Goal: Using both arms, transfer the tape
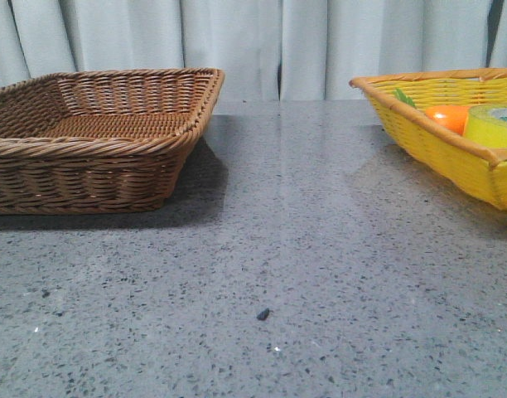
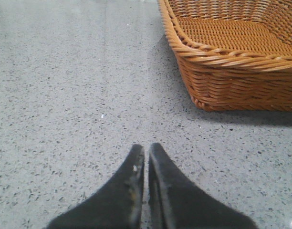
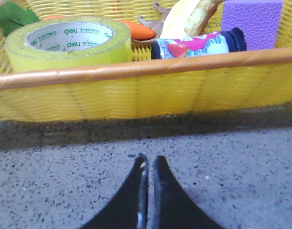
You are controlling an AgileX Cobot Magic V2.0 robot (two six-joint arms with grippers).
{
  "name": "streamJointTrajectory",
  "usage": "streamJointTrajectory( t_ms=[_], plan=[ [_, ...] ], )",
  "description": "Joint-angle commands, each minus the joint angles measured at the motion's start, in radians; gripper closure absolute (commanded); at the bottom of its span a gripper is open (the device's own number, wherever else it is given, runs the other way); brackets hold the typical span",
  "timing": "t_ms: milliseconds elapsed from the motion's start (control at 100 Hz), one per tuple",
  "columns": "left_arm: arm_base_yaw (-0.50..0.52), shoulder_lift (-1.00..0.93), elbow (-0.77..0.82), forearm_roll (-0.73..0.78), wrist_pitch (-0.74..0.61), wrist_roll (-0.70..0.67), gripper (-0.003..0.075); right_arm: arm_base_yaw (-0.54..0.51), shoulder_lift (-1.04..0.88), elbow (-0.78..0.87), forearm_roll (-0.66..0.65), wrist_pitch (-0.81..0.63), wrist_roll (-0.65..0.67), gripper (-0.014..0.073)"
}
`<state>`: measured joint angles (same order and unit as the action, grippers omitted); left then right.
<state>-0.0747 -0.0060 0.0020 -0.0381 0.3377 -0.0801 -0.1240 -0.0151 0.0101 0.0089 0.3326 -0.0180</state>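
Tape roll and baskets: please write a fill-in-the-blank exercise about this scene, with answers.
1. The tape lies in the ____ basket.
2. The brown basket holds ____.
3. The left gripper and the right gripper are both ____.
4. The lettering on the tape's core is ____.

Answers: yellow; nothing; shut; green

Left end effector (image 2: 146, 155) and right end effector (image 3: 149, 164) closed, empty.

grey speckled stone tabletop (image 1: 303, 249), glossy, faint reflections. brown wicker basket (image 1: 96, 141) resting on it at left; yellow woven basket (image 1: 452, 149) at right, well apart from brown one. small dark speck (image 1: 263, 314) lying on bare surface between, nearer front edge.
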Motion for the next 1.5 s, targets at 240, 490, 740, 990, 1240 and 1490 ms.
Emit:
streamJointTrajectory(
  t_ms=[240, 490, 740, 990, 1240, 1490],
  plan=[
    [0.003, -0.028, 0.009, -0.011, -0.042, -0.009, 0.0741, 0.000, -0.015, 0.021, 0.004, -0.016, -0.007, 0.0660],
    [0.003, -0.028, 0.009, -0.011, -0.042, -0.009, 0.0741, 0.000, -0.015, 0.021, 0.004, -0.016, -0.007, 0.0660],
    [0.003, -0.028, 0.009, -0.011, -0.042, -0.009, 0.0741, 0.000, -0.015, 0.021, 0.004, -0.016, -0.007, 0.0660],
    [0.003, -0.028, 0.009, -0.011, -0.044, -0.009, 0.0741, 0.000, -0.015, 0.021, 0.004, -0.016, -0.007, 0.0660],
    [0.003, -0.028, 0.009, -0.011, -0.127, -0.009, 0.0741, 0.000, -0.015, 0.021, 0.004, -0.016, -0.007, 0.0660],
    [0.003, -0.028, 0.009, -0.011, -0.144, -0.009, 0.0741, 0.000, -0.015, 0.021, 0.004, -0.016, -0.007, 0.0660]
  ],
)
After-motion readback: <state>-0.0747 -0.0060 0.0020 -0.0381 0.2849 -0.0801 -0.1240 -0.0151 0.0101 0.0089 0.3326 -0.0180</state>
